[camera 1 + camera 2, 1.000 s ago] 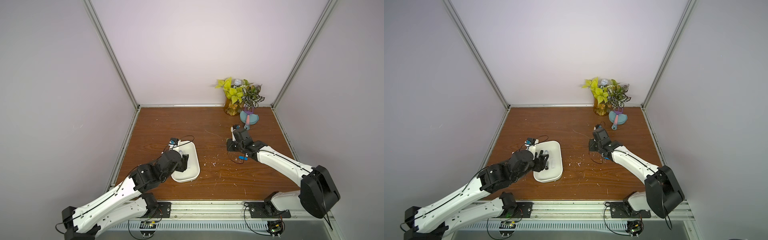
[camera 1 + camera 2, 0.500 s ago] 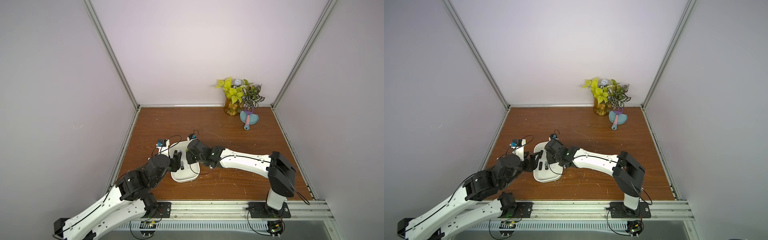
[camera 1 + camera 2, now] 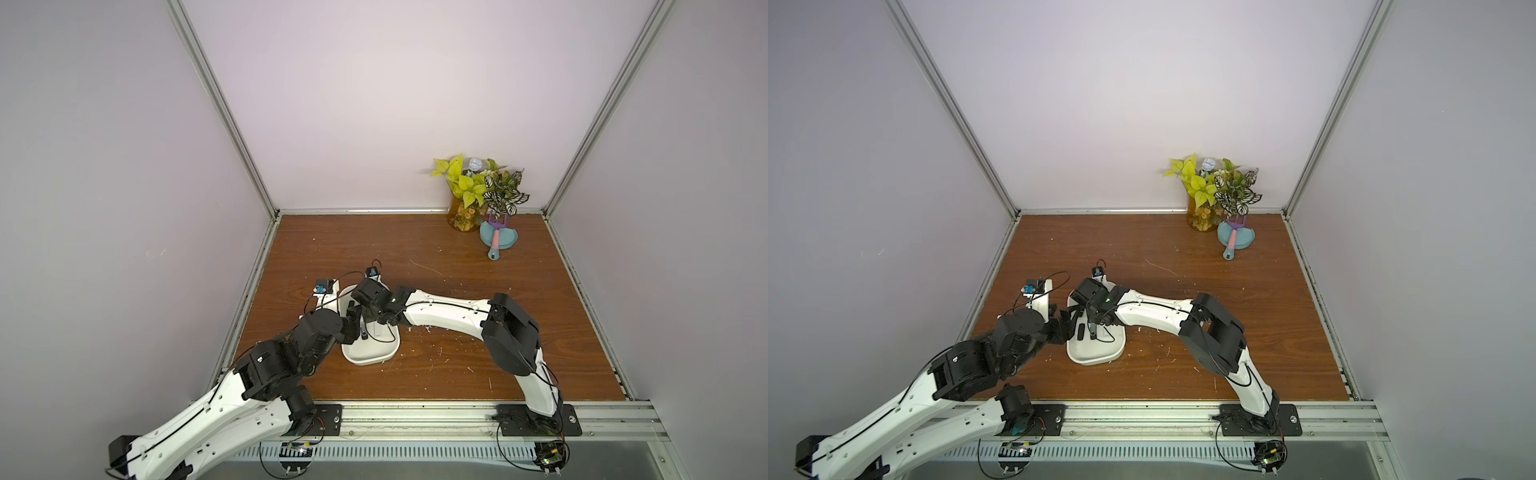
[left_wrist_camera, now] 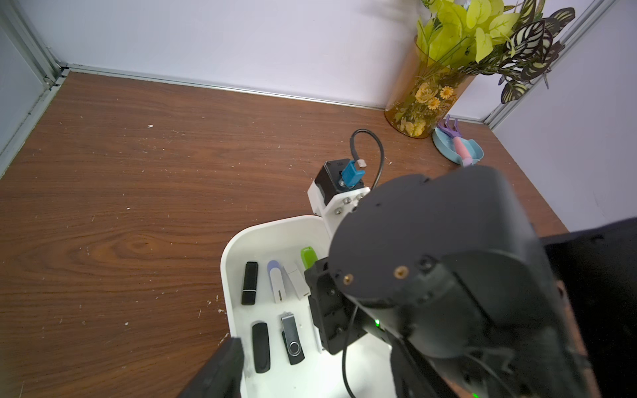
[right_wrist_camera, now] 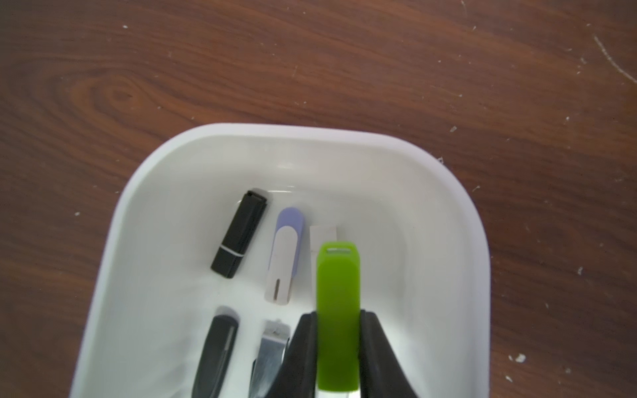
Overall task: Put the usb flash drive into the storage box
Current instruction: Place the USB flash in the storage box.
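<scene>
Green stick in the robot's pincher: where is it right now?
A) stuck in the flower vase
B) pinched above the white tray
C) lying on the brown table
B: in the right wrist view the right gripper is shut on the green flash drive, held over the white storage box and not yet let go.

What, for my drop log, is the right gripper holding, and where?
The right gripper pinches the green flash drive by its sides, at the wrist-side end.

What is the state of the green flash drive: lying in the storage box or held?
Held. The right tool is shut on the green flash drive over the storage box; whether it touches the bottom: cannot tell.
</scene>
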You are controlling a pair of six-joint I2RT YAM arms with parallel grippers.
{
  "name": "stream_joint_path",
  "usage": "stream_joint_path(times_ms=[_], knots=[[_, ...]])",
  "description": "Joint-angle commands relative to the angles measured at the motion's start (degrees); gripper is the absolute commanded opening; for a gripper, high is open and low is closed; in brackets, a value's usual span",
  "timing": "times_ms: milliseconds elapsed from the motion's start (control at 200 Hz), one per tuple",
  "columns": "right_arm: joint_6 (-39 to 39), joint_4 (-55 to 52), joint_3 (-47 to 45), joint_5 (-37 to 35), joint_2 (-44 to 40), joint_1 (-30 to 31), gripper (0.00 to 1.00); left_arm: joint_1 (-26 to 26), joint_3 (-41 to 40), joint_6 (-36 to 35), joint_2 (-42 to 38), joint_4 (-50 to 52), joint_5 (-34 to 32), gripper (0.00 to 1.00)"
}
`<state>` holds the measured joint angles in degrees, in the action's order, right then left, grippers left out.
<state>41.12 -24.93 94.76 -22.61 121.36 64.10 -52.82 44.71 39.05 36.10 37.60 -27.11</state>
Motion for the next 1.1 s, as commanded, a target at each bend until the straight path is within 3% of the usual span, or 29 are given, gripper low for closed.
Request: stream_joint_path(times_ms=[0, 636, 1096], knots=[[0.0, -4.2, 2.8, -2.8, 1.6, -0.2, 0.12, 0.5, -0.3, 0.2, 0.0, 0.1, -0.7, 0.67], [0.9, -6.6, 5.5, -4.0, 5.8, -1.8, 0.15, 0.5, -0.3, 0.2, 0.6, 0.0, -0.6, 0.68], [1.2, -6.9, 5.8, -4.3, 5.5, -1.9, 0.27, 0.6, -0.3, 0.2, 1.6, 0.1, -0.6, 0.68]])
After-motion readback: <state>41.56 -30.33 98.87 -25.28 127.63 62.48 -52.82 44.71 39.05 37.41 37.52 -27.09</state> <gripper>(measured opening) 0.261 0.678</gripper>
